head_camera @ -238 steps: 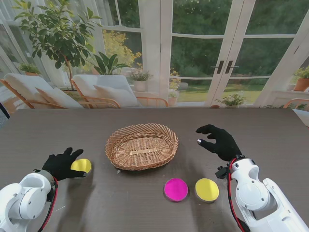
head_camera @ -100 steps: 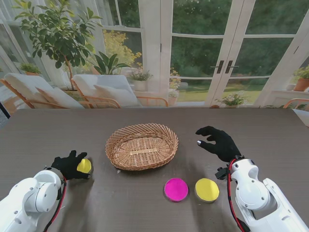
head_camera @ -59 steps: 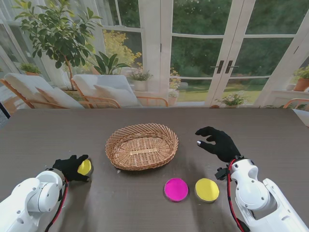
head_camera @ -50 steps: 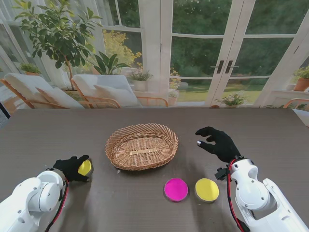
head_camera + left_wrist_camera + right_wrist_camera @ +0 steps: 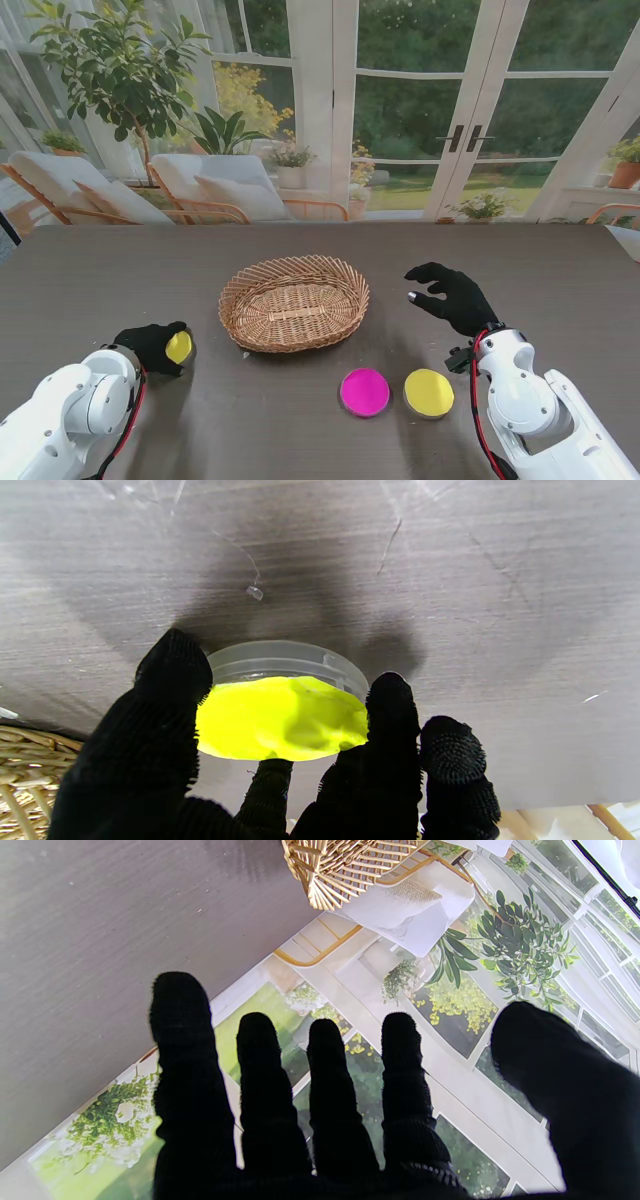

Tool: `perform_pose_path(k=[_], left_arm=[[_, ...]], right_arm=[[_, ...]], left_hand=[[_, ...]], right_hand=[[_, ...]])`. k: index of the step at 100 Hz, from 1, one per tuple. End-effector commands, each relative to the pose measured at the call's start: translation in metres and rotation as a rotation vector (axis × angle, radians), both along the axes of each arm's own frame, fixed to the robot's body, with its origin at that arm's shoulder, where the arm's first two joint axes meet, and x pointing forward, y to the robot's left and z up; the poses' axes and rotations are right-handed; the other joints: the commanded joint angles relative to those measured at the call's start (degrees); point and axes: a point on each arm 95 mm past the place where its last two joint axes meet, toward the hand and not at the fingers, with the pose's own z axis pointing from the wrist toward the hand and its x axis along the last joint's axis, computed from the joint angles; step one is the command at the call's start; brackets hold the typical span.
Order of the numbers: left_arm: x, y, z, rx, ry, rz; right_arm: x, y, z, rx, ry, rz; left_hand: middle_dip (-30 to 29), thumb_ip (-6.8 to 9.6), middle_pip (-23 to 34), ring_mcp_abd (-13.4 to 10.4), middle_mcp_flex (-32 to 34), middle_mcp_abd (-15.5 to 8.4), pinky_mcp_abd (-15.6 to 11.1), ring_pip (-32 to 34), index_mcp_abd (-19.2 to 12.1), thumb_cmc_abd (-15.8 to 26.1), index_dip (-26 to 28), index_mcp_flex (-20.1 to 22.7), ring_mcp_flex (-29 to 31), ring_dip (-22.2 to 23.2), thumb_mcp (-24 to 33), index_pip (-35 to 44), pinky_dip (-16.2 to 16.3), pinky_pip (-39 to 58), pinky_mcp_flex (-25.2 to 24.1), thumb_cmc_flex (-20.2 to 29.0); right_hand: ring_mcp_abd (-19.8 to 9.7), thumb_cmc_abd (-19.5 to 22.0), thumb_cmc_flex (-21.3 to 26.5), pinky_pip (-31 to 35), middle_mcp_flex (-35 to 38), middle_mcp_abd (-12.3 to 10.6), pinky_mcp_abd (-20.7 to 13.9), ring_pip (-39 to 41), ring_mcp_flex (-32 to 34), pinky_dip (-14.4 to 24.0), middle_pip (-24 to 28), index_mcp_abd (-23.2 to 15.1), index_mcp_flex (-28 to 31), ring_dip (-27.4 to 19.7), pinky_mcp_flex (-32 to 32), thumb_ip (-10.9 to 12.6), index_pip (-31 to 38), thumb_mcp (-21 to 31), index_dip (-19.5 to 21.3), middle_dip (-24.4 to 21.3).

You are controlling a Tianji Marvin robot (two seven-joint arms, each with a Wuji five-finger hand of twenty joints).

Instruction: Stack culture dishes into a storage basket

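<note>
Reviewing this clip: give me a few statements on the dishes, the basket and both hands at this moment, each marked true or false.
1. The left hand has its fingers closed around a yellow dish. True.
2. The wicker basket already holds a dish. False: no dish lies in it.
3. A magenta dish lies beside a second yellow dish on the table, nearer to me than the basket. True.
4. The right hand grips the magenta dish. False: it holds nothing, its fingers apart.
5. The magenta dish is stacked on the second yellow dish. False: they lie side by side.
</note>
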Motion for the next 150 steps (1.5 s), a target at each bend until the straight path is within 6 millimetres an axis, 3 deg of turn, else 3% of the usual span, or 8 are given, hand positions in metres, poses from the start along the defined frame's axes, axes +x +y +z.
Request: perform_pose_path(k=[1,42,62,85,113,150], left_arm=[[-0.004,0.002,-0.011,0.006,0.036,0.005],[-0.007,0.003,-0.016,-0.017,-0.025,0.019],[-0.011,0.006,-0.014,-0.039,-0.064,0.029],[-0.014,0.009,-0.005,-0.060,-0.099,0.028],[-0.015,0.010,0.019,-0.090,-0.140,0.010],[-0.022,-0.003,0.072,-0.113,-0.170,-0.102]], right_arm=[[-0.002,0.003,-0.003,0.002,0.015,0.012],[-0.002,0.003,-0.004,0.009,0.021,0.013],[-0.001,0.003,-0.005,0.010,0.020,0.012],[-0.001,0.003,-0.005,0.010,0.024,0.012],[0.000,0.003,-0.006,0.010,0.030,0.013],[0.000,0.003,-0.006,0.011,0.033,0.014]], left_hand=[[1.80,0.41,2.54,-2.34,3.52,-1.72,-0.51,3.51,-3.78,-0.11,2.15,3.92,2.77,0.43,8.29,4.12,-0.66,4.19,2.07,3.33],[9.30,0.03,8.32,-9.61,13.12,-3.52,-2.56,16.82,-4.49,-2.37,12.69,13.21,13.58,0.71,16.30,14.02,-6.58,13.04,12.87,6.96],[10.47,-0.08,9.04,-10.62,14.41,-3.79,-2.79,18.39,-4.52,-2.61,14.08,13.00,15.44,-0.22,17.42,15.87,-9.09,14.87,14.90,7.16],[10.76,-0.15,9.33,-10.43,14.84,-3.80,-2.50,18.51,-3.99,-2.51,13.87,13.44,15.51,-0.39,17.15,15.90,-9.68,15.00,14.81,6.87],[11.07,-0.13,9.49,-11.19,15.36,-3.14,-2.28,20.03,-3.33,-2.25,13.69,14.82,16.60,-0.09,16.78,16.23,-10.38,15.46,15.69,6.84],[11.07,-0.15,9.20,-11.45,15.87,-3.05,-2.43,20.26,-3.07,-1.96,13.38,15.90,16.89,-0.24,15.82,15.89,-11.28,15.74,15.84,6.78]], right_hand=[[0.16,-0.65,0.44,-1.39,0.20,0.69,0.61,0.43,-0.17,1.97,-0.96,-0.31,0.42,0.43,-25.67,1.01,-0.71,-1.58,-0.11,-0.90],[0.17,-0.56,0.51,-1.60,0.25,0.93,0.65,0.44,-0.16,2.11,-0.95,-0.17,0.56,0.44,-25.65,1.01,-0.57,-1.45,-0.08,-0.90],[0.16,-0.58,0.48,-1.67,0.27,0.96,0.67,0.46,-0.16,2.16,-0.93,-0.05,0.61,0.44,-25.65,1.00,-0.54,-1.44,-0.09,-0.89],[0.18,-0.68,0.56,-1.73,0.25,1.04,0.69,0.49,-0.11,2.23,-0.92,0.08,0.62,0.45,-25.60,0.98,-0.50,-1.36,-0.09,-0.89],[0.24,-0.59,0.54,-1.75,0.14,1.05,0.69,0.47,-0.16,2.31,-0.91,0.16,0.54,0.44,-25.56,0.97,-0.45,-1.39,-0.08,-0.88],[0.28,-0.52,0.53,-1.82,-0.02,1.22,0.62,0.41,-0.32,2.39,-0.96,0.19,0.44,0.41,-25.56,0.97,-0.47,-1.45,-0.11,-0.91]])
